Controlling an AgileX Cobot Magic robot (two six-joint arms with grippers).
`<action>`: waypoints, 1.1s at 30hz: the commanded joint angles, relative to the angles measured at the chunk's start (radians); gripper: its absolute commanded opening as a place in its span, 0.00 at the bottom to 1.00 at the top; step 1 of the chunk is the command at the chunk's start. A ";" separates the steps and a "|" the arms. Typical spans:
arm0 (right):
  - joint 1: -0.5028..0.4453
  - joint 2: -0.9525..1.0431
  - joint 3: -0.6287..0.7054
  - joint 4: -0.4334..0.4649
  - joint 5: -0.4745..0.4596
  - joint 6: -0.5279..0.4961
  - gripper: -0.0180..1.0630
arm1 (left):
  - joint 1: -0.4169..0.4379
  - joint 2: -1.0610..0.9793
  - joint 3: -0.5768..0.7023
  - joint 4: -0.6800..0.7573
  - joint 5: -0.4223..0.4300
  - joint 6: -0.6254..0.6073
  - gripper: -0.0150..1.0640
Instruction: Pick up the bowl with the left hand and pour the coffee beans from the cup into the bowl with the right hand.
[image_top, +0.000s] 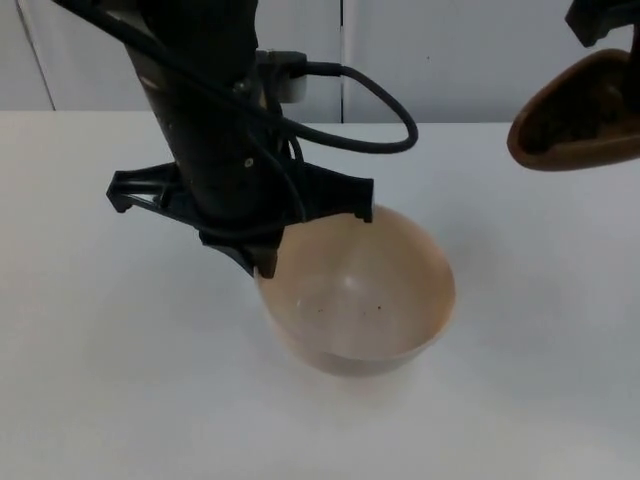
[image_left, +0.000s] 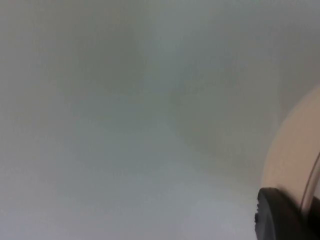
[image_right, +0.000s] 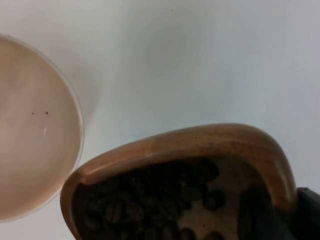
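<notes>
Wooden cup with coffee beans hangs high in the clenched right gripper, well apart from the bowl. Left gripper pinches the bowl's rim from above; white table lies open around.

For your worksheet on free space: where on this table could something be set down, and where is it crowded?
Bare table lies left of and in front of the bowl, and right of it under the cup. It is crowded at the bowl's rim, where the left tool grips it.

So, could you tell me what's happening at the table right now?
The left gripper holds the pale bowl by its rim; apart from a few dark specks, the bowl is empty. The right gripper holds a brown wooden cup full of coffee beans, raised off to the bowl's side. Pouring has not started.
</notes>
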 joint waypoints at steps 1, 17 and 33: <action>0.003 -0.007 0.000 -0.003 -0.005 0.011 0.02 | -0.004 -0.013 0.001 0.025 0.004 -0.037 0.01; 0.136 0.082 0.000 -0.090 -0.030 0.110 0.02 | -0.004 -0.013 0.000 0.075 0.038 -0.105 0.01; 0.223 0.127 0.000 -0.295 -0.055 0.257 0.02 | -0.004 -0.013 0.000 0.068 0.038 -0.106 0.01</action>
